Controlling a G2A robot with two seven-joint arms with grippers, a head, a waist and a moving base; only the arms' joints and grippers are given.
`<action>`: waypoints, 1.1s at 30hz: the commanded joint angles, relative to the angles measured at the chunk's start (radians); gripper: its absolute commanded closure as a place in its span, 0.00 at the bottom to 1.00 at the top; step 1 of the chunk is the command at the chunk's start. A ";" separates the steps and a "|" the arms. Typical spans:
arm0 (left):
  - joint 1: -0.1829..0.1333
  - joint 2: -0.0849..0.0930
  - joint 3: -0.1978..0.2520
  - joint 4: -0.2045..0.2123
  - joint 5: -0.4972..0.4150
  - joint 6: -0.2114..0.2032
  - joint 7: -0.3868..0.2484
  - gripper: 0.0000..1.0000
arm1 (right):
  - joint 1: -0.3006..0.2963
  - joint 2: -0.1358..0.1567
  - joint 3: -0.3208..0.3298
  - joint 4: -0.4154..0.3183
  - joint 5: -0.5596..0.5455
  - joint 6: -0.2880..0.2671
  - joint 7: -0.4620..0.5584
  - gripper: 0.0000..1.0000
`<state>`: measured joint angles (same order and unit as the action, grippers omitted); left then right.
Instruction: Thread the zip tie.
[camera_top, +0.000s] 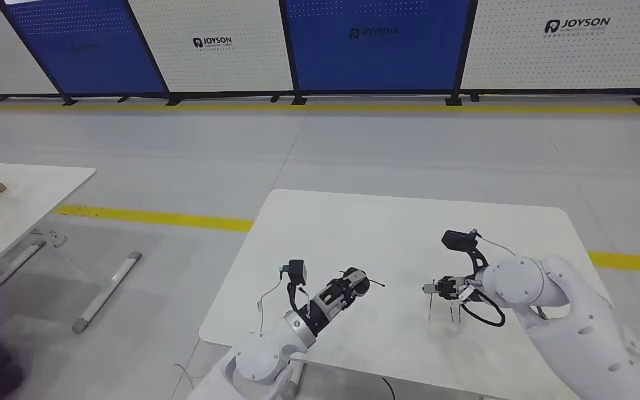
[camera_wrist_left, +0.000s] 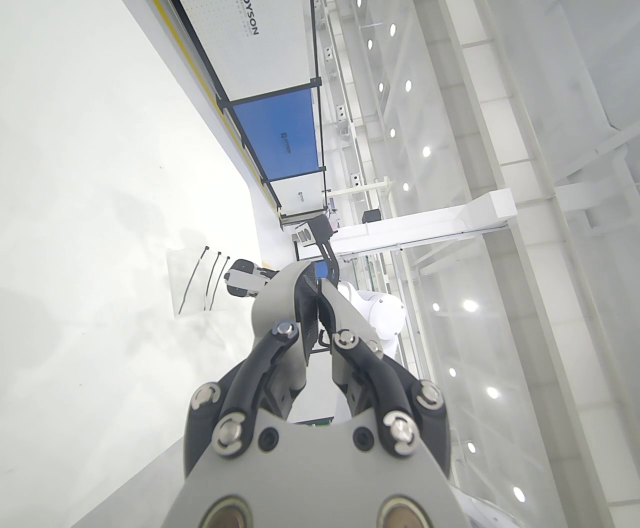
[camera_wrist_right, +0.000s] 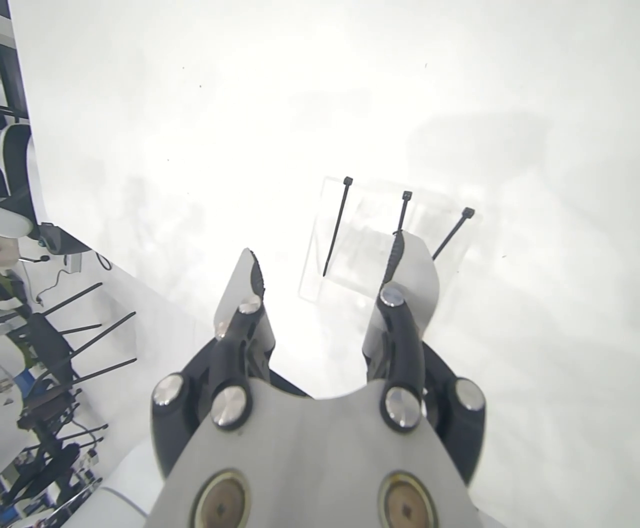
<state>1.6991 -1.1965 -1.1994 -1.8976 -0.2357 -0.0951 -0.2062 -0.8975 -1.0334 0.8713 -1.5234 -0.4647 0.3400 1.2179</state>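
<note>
Zip tie (camera_top: 374, 283) being pinched by closed left gripper (camera_wrist_left: 318, 295) | right gripper (camera_wrist_right: 332, 255) hovering wide open, empty, over 3 spare ties (camera_wrist_right: 337, 225)

White table (camera_top: 400, 240), clear sheet (camera_wrist_right: 367, 235), zip ties (camera_wrist_right: 337, 225)

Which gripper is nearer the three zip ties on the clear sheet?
Right. The right gripper is open close by the zip ties; the left gripper, shut on another tie, is well apart.

Bright ceiling lights (camera_wrist_left: 469, 304), glare on table (camera_wrist_right: 350, 100)
</note>
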 joint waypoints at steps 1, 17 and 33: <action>0.000 0.000 0.000 0.000 0.000 0.000 0.000 1.00 | -0.002 -0.002 0.006 0.002 -0.008 0.000 0.007 0.49; 0.000 0.000 0.000 0.000 0.000 0.000 0.000 1.00 | -0.024 -0.040 0.063 0.053 -0.087 0.000 0.083 0.55; 0.000 0.000 0.000 0.000 0.000 0.000 0.000 1.00 | -0.003 -0.121 0.091 0.140 -0.209 0.000 0.172 0.61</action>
<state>1.6991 -1.1965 -1.1994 -1.8976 -0.2357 -0.0951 -0.2062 -0.8995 -1.1503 0.9601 -1.3847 -0.6663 0.3400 1.3873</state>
